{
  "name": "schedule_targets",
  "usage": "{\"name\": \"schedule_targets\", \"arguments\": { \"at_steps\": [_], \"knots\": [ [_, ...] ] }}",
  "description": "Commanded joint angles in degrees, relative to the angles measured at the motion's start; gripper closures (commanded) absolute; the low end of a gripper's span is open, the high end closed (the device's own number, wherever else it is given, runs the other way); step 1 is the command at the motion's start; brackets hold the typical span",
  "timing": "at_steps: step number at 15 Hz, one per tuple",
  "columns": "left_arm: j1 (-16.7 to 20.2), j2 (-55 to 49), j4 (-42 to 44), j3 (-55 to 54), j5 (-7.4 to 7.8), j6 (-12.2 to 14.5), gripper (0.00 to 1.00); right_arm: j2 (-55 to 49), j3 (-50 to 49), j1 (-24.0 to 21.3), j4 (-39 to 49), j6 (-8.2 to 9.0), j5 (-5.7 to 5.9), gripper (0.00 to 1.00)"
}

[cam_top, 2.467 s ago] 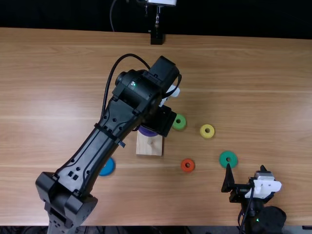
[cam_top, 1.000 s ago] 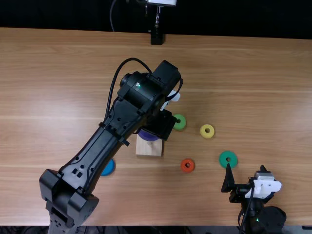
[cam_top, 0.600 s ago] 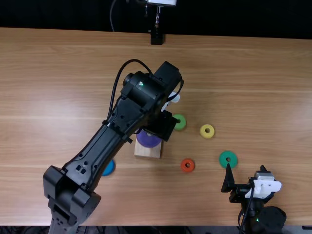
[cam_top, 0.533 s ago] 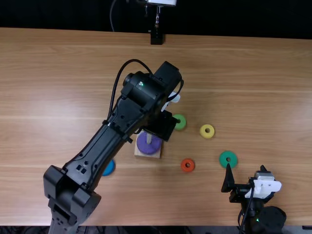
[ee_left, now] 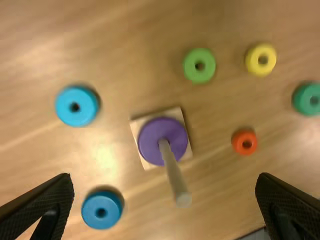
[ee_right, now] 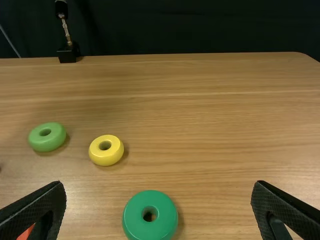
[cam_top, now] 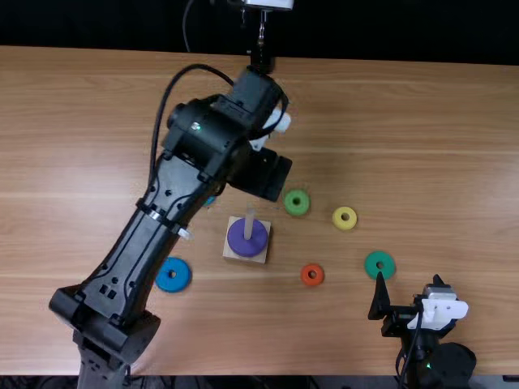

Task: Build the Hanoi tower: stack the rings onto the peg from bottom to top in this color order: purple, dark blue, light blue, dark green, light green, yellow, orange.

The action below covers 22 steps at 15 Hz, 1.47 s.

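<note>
We have L gripper [ee_left: 165, 181] & R gripper [ee_right: 157, 186] wide open, empty. Purple ring [cam_top: 246, 248] is on peg base [cam_top: 230, 254]; dk blue ring [cam_top: 173, 285] twd near L corner of table [cam_top: 422, 121], prob. light, stiff, slightly slick: we'd pinch its outer wall low, opp. sides

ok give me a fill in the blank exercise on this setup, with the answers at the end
The only ring on the peg is ____.
The loose ring closest to the right gripper is ____.
Off the peg, exactly ____ rings lie on the table.
By the task's color order, the next ring due on the peg is the ____ one.

Missing words: purple; dark green; six; dark blue.
</note>
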Motion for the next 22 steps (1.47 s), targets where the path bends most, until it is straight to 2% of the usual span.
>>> {"name": "schedule_targets", "arguments": {
  "at_steps": [1, 2, 4, 7, 9, 11, 13, 14, 15, 16, 18, 22],
  "knots": [
    [2.3, -1.4, -0.1, 0.6, -0.31, 0.2, 0.00, -0.7, -4.7, -0.5, -4.0, -0.10, 0.13, 0.00],
    [4.0, -4.3, 0.2, -0.4, -0.20, 0.2, 0.00, -0.7, -4.7, -0.5, -4.0, -0.10, 0.13, 0.00],
    [6.8, -11.0, 3.6, -12.9, -0.10, 0.3, 0.00, -0.7, -4.7, -0.5, -4.0, -0.10, 0.13, 0.00],
    [8.8, -24.3, 27.9, -39.6, -0.10, 0.0, 0.00, -0.7, -4.7, -0.5, -4.0, -0.10, 0.13, 0.00],
    [9.6, -30.5, 35.8, -52.6, -0.31, -0.1, 0.00, -0.7, -4.7, -0.5, -4.0, -0.10, 0.13, 0.00],
    [10.4, -34.7, 36.7, -63.2, -0.52, 0.0, 0.00, -0.7, -4.7, -0.5, -4.0, -0.10, 0.13, 0.00],
    [12.9, -38.1, 36.9, -71.8, -0.73, 0.4, 0.00, -0.7, -4.7, -0.5, -4.0, -0.10, 0.13, 0.00],
    [12.9, -39.1, 37.0, -75.2, -1.89, 0.6, 0.00, -0.7, -4.7, -0.5, -4.0, -0.10, 0.13, 0.00],
    [12.9, -39.6, 36.9, -78.3, -3.68, 1.1, 0.00, -0.7, -4.7, -0.5, -4.0, -0.10, 0.13, 0.00],
    [12.7, -39.6, 37.0, -80.8, -4.84, 2.4, 0.00, -0.7, -4.7, -0.5, -4.0, -0.10, 0.13, 0.00],
    [12.0, -39.4, 37.0, -85.2, -5.27, 6.4, 0.00, -0.7, -4.7, -0.5, -4.0, -0.10, 0.13, 0.00],
    [9.9, -38.8, 43.0, -89.5, -5.16, 6.4, 0.00, -0.7, -4.7, -0.5, -4.0, -0.10, 0.13, 0.00]
  ]
}}
